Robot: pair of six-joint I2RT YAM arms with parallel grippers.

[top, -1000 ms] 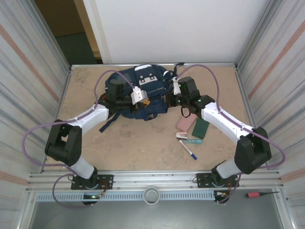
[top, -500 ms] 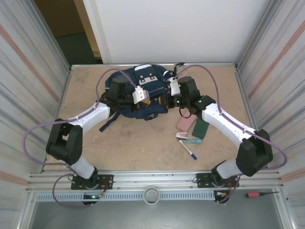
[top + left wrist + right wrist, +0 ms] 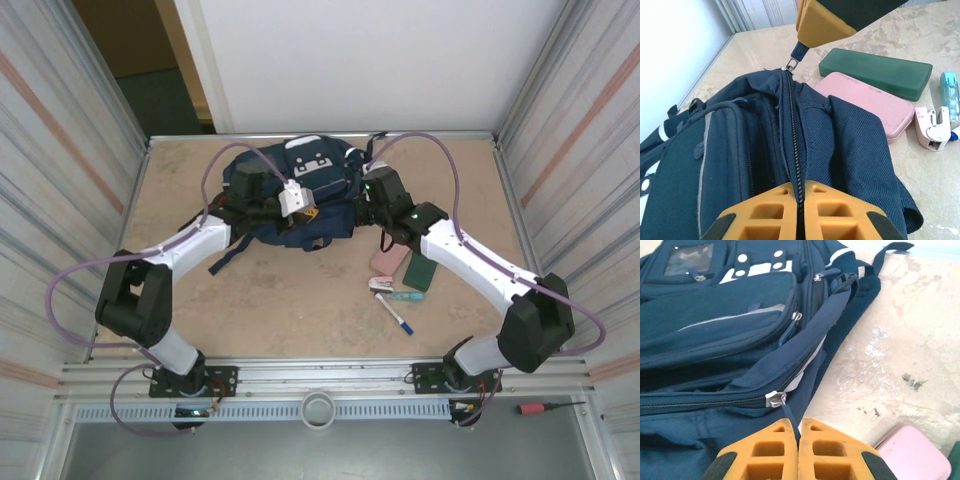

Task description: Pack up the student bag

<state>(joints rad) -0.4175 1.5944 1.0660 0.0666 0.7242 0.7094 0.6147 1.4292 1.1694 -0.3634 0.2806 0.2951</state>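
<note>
Nearest you, the loose items lie out on the surface (image 3: 300, 310): a pen (image 3: 398, 315), a teal tape dispenser (image 3: 410, 296) and a small pink-and-white tool that looks like a stapler (image 3: 932, 129). Just past them a pink case (image 3: 865, 102) and a green case (image 3: 877, 70) lie side by side. None of these is in the bag, so I judge that the packing proper has not begun.

Beyond them, your left gripper (image 3: 800, 195) has its jaws clenched on the bag's fabric, astride the zip line. Your right gripper (image 3: 797, 432) has its jaws clenched on the dark pull tab of the zip slider (image 3: 775, 399). The teeth between the two look closed, so you seem to be at the opening step.

The student bag (image 3: 300, 175) lies in the middle of the far half of the surface, front pocket up. You have yet to run the zip open, load each item and close up.
</note>
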